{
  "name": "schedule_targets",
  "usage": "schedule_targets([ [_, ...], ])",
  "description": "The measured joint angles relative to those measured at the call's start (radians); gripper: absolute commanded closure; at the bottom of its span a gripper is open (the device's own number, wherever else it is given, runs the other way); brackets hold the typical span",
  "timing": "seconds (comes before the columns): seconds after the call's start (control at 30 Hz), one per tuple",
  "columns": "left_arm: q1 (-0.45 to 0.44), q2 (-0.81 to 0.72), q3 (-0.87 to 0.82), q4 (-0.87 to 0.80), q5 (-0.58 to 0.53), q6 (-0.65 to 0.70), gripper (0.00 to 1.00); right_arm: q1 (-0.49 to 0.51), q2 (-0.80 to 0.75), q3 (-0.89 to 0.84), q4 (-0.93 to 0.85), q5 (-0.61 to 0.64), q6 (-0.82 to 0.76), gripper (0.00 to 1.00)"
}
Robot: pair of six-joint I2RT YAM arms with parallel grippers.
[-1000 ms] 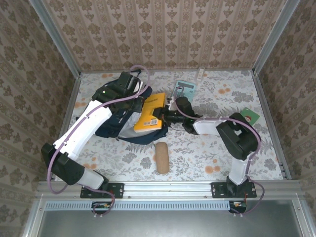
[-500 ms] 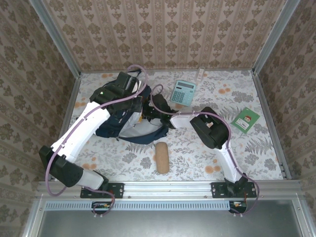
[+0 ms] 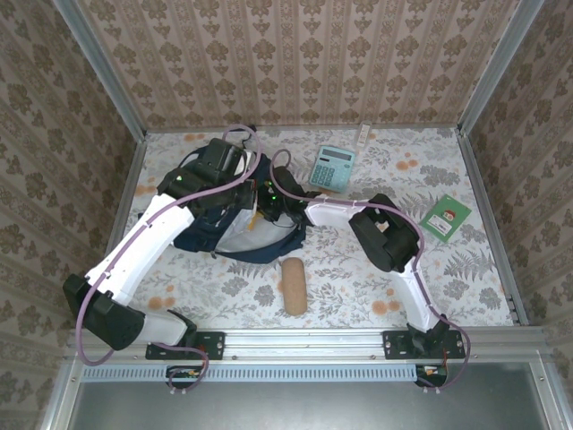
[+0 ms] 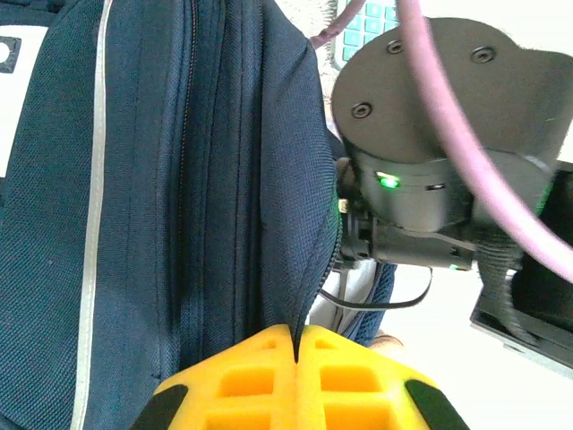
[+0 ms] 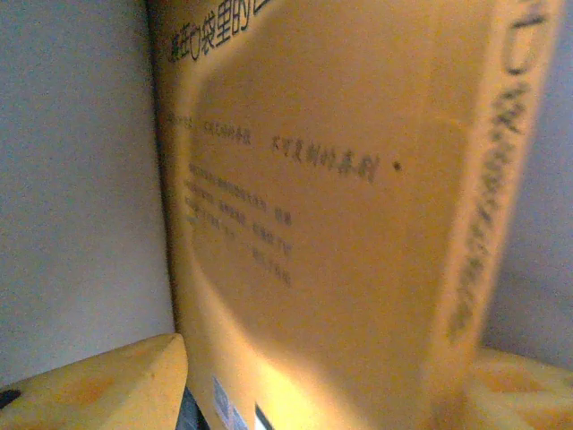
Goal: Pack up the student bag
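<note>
**Student bag** (image 3: 204, 235): navy, pale stripe, grey lining. It lay at the far left of the surface (image 3: 358, 269), its mouth turned to the right and its left side near the wall rail.

**Left claw** (image 4: 295, 349): the yellow fingers were closed tight together, pinching the bag's zip edge at the far side of the opening.

**Right claw** (image 5: 309, 385): inside the bag's mouth, against the grey lining. The fingers stood well apart with a yellow book (image 5: 340, 179) upright between them. Whether the pads pressed on the book could not be told.

**Right of the bag:** a teal calculator (image 3: 333, 167), just beside the right forearm. Farther right was a green card (image 3: 446, 218), well apart and near the right rail.

**Nearer than the bag:** a brown roll (image 3: 294, 285), apart from the bag's lower edge.

**Beyond the calculator:** a small pale item (image 3: 363, 134) at the far wall.

**Open room:** bare patterned surface lay between the roll and the green card, and along the near edge. Around the bag's left and far sides there was little of it, as the walls closed in there.
</note>
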Motion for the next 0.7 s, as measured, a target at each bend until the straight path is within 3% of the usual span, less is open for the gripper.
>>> schedule_targets([
  [0.33, 0.008, -0.024, -0.021, 0.014, 0.01, -0.008, 1.0, 0.009, -0.064, 0.018, -0.23, 0.028, -0.138, 0.36],
  [0.7, 0.008, -0.025, -0.026, 0.021, 0.034, -0.018, 1.0, 0.052, 0.046, 0.175, -0.332, 0.034, -0.171, 0.4],
])
